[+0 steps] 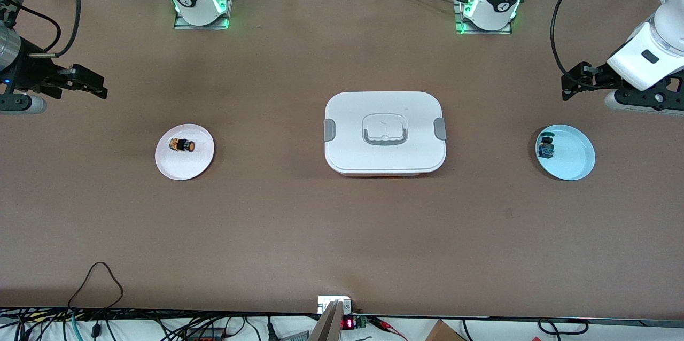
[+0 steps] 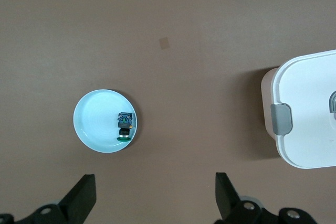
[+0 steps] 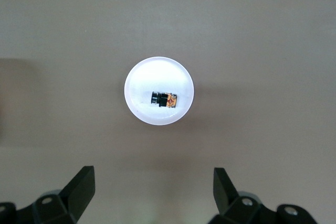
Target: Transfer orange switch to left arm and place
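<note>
The orange switch [image 1: 182, 145] lies on its side on a small white plate [image 1: 181, 167] toward the right arm's end of the table. It also shows in the right wrist view [image 3: 164, 99], on the plate [image 3: 159, 74]. My right gripper [image 1: 96, 84] is open and empty, raised over bare table beside that plate, at the right arm's end; its own view shows it [image 3: 155, 195] open. The white box [image 1: 385, 159] stands mid-table, lid shut. My left gripper [image 1: 569, 83] is open and empty over the table by the blue plate, and it also shows in the left wrist view [image 2: 156, 198].
A light blue plate [image 1: 577, 156] toward the left arm's end holds a blue-and-black switch [image 1: 546, 146]; both show in the left wrist view, plate [image 2: 97, 119] and switch [image 2: 125, 126]. The box's edge with a grey clip [image 2: 281, 119] shows there too. Cables hang along the table's near edge.
</note>
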`<state>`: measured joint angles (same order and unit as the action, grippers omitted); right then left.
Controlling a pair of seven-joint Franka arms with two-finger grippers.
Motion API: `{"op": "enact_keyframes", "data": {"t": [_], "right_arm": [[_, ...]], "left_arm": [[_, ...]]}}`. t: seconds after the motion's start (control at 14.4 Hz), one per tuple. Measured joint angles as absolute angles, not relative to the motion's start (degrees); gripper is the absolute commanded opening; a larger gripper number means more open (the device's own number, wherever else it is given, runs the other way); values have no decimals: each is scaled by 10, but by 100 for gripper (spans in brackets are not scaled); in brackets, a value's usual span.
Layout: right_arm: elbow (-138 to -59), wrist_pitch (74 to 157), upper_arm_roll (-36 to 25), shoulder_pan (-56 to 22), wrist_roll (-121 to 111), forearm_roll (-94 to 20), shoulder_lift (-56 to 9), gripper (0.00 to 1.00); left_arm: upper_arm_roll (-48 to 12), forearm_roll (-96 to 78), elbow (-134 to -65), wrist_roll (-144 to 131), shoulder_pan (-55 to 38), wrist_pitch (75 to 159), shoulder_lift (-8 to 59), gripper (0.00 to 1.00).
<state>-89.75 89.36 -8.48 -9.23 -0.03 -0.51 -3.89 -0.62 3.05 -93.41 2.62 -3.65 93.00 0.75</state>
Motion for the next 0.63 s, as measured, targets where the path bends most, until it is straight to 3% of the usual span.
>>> {"op": "enact_keyframes", "data": {"t": [0.63], "right_arm": [[-898,893,-85,-92,0,-5,-50,100]], "left_arm": [[-6,31,-934,26,-37,930,8,100]]}}
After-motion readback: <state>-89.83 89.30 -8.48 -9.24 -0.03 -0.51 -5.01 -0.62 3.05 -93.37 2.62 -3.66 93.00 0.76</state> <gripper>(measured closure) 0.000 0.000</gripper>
